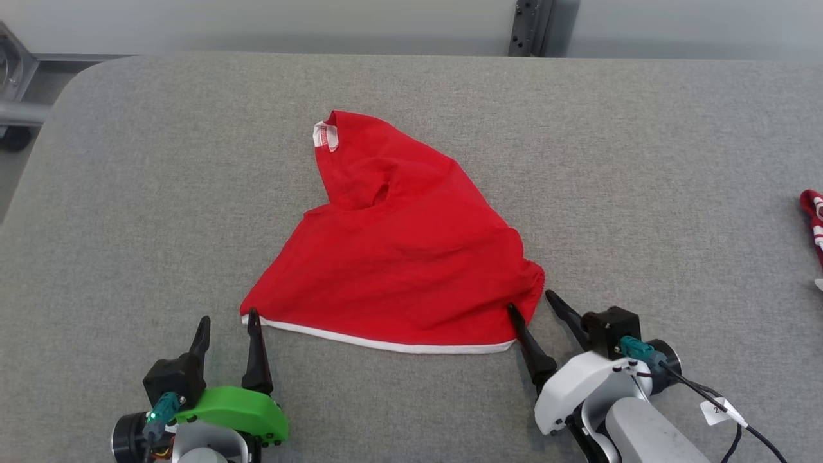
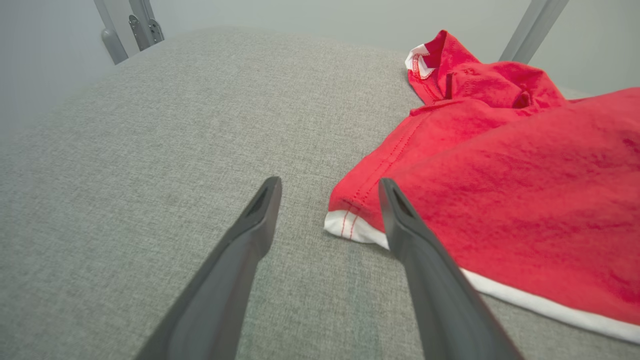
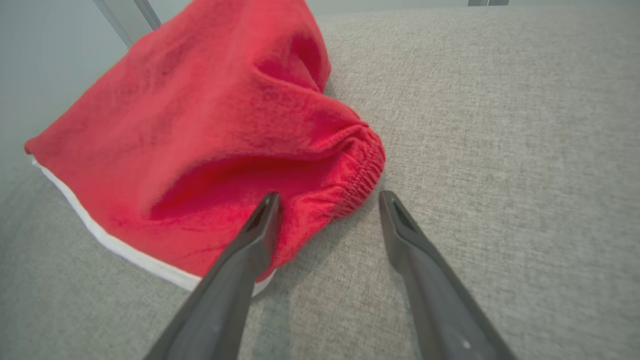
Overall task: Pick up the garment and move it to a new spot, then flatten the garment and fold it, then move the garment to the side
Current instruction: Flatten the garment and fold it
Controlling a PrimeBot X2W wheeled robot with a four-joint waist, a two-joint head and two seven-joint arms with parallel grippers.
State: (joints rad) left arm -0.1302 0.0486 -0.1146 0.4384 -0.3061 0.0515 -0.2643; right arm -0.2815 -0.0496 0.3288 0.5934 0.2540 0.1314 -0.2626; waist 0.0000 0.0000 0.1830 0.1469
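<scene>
Currently, you have red garment (image 1: 398,257) lying mid-tabletop (image 1: 128,193), crumpled, roughly triangular. White hem (image 1: 386,344) runs along near edge, white-trimmed peak (image 1: 326,135) points away. Your left jaws: wide apart, empty, at hem's left corner; inner finger (image 2: 415,240) over corner cloth, outer finger (image 2: 245,235) over bare tabletop. Your right jaws: equally wide, gripping nothing, at right corner; one finger (image 3: 250,240) over red cloth, gathered elastic edge (image 3: 362,170) just ahead of gap. Second red-and-white cloth (image 1: 813,222) at tabletop's far right, well apart.
</scene>
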